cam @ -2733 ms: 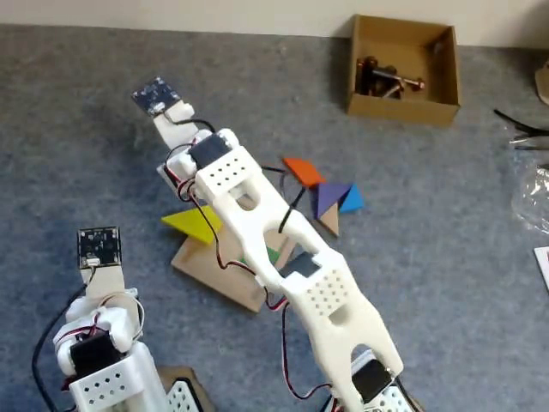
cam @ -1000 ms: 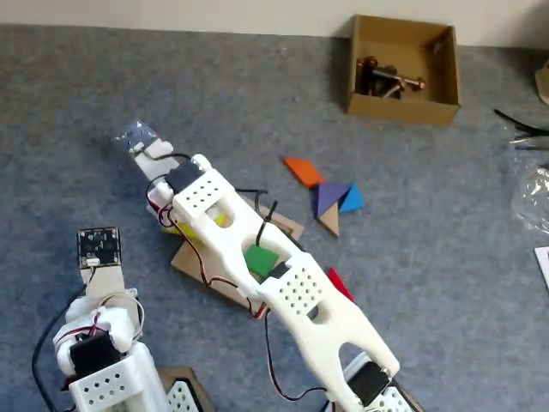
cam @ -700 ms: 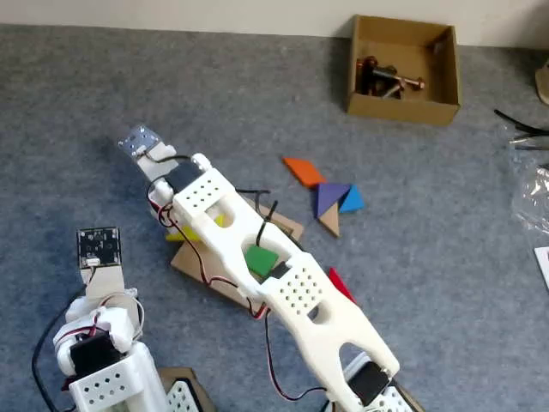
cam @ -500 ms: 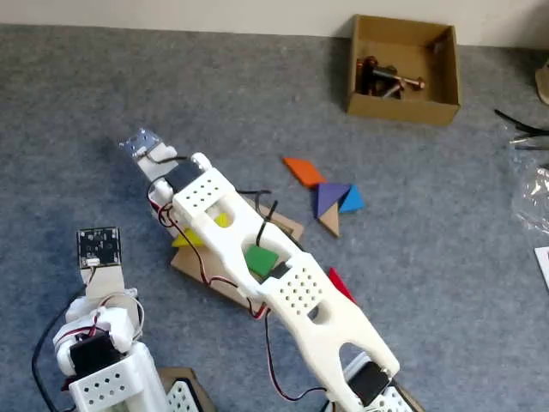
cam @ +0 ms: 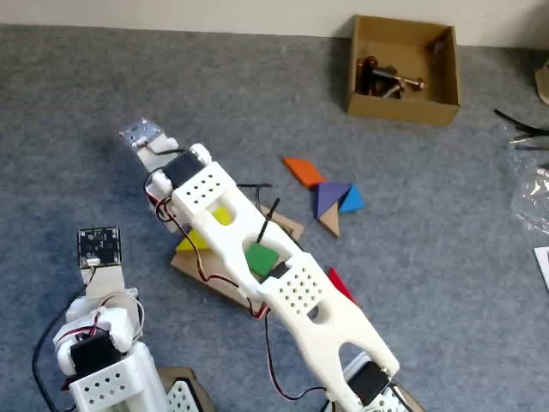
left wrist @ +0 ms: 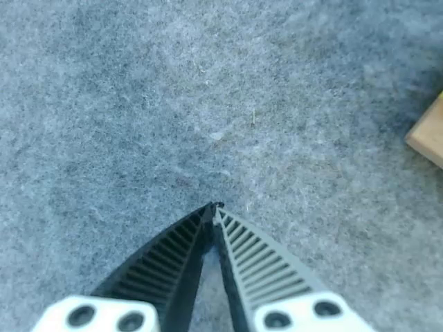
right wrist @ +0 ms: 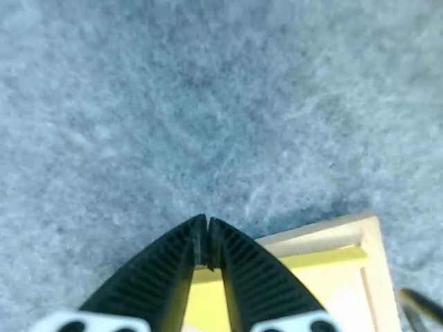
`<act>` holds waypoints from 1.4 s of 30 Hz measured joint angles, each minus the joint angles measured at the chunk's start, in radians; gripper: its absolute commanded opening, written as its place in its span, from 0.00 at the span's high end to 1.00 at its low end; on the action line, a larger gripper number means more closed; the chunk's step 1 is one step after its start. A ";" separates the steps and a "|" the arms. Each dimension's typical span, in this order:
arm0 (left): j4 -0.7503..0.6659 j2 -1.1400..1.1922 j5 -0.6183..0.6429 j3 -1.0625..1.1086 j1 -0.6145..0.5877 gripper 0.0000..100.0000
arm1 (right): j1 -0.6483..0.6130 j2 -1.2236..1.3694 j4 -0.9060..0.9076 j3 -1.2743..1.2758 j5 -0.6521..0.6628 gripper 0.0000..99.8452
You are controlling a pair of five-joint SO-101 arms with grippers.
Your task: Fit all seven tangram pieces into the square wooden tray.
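Note:
The square wooden tray lies mid-table, mostly under my right arm. A yellow piece rests in it near the far-left corner, and a green piece shows through the arm. A red piece peeks out beside the arm. Orange, purple, blue and tan pieces lie on the carpet to the right. My right gripper is shut, tips over the yellow piece by the tray rim. My left gripper is shut over bare carpet.
A cardboard box with metal parts stands at the back right. Black tools and a clear plastic bag sit at the right edge. A wooden corner shows beside the left gripper. Grey carpet covers the table.
My right arm swung left over the tray. The yellow piece, which stuck out past the tray's far-left rim, now lies further inside. The left arm kept still.

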 measured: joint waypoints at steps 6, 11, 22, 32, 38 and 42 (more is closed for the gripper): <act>0.000 0.000 0.000 0.000 0.000 0.99 | 0.017 0.008 0.003 0.000 -0.006 0.99; 0.000 0.000 0.000 0.000 0.000 0.99 | 0.037 0.048 0.006 0.000 -0.006 0.99; 0.000 0.000 0.000 0.000 0.000 0.99 | 0.035 0.054 0.071 -0.002 -0.006 0.99; 0.000 0.000 0.000 0.000 0.000 0.99 | 0.035 0.054 0.215 -0.184 -0.006 0.99; 0.000 0.000 0.000 0.000 0.000 0.99 | 0.038 0.118 0.227 -0.199 -0.006 0.99; 0.000 0.000 0.000 0.000 0.000 0.99 | 0.038 0.163 0.227 -0.204 -0.008 0.99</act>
